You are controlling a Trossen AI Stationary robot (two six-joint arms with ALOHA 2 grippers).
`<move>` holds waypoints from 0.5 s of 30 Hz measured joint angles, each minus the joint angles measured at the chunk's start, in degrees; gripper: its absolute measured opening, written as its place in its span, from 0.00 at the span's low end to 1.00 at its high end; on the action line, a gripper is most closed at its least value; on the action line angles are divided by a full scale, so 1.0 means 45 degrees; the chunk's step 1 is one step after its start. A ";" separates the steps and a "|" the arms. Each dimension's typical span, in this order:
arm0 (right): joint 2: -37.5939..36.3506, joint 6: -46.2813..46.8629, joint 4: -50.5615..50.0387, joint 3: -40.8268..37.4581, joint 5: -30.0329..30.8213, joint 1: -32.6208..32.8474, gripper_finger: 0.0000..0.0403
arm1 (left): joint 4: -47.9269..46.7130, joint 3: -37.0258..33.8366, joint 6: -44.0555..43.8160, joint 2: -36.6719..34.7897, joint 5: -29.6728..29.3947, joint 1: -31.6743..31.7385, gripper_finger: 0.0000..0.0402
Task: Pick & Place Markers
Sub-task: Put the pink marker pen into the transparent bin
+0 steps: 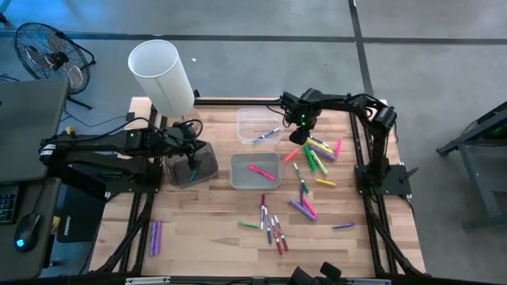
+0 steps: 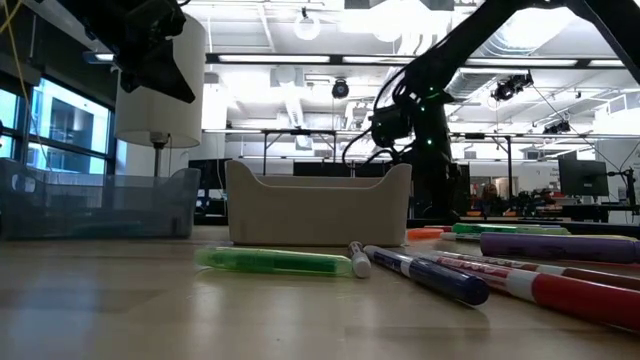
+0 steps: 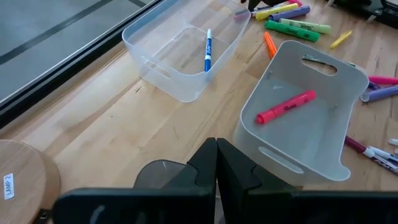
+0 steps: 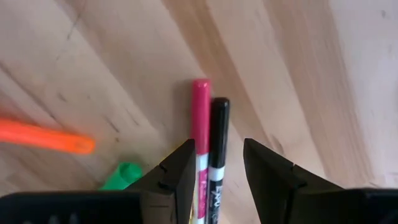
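Near the left part of the wooden surface [image 1: 206, 237], two purple markers [image 1: 155, 237] lie side by side close to the front edge. Farther back, the left gripper [image 1: 192, 162] hangs over a dark tub [image 1: 192, 168], its fingers [image 3: 205, 165] pressed together on nothing. A white cylinder [image 1: 162, 75] rises at the back left corner.

Toward the middle stand two clear bins. The rear bin [image 1: 260, 125] holds a blue-capped marker [image 1: 268, 134]; the front bin [image 1: 255, 171] holds a pink marker [image 1: 261, 172].

Right of the bins the right gripper [image 1: 302, 134] is low over the surface near the back edge, fingers [image 4: 180, 174] apart. In the right wrist view a pink-capped marker [image 4: 200, 143] and a black-capped marker [image 4: 217, 149] lie touching side by side in the gap between those fingers; nothing is clamped. An orange marker [image 4: 46, 138] and a green one [image 4: 121, 177] lie just beside them.

Loose markers [image 1: 317, 154] in green, yellow, pink and purple scatter in front of that gripper. More lie near the front edge: a green marker [image 1: 250, 225], a cluster of white-bodied markers [image 1: 273, 229] with red and dark caps, and a purple marker [image 1: 343, 226] farther right.
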 joint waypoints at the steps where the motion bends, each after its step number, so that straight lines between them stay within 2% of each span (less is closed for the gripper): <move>1: 0.0000 0.0018 0.0000 0.0005 -0.0002 -0.0018 0.31 | -0.0005 0.0000 -0.0005 0.0000 0.0006 0.0000 0.00; 15: 0.0000 0.0204 -0.0020 0.0000 0.0087 -0.0048 0.31 | 0.0000 0.0000 -0.0522 0.0000 0.0350 -0.0005 0.00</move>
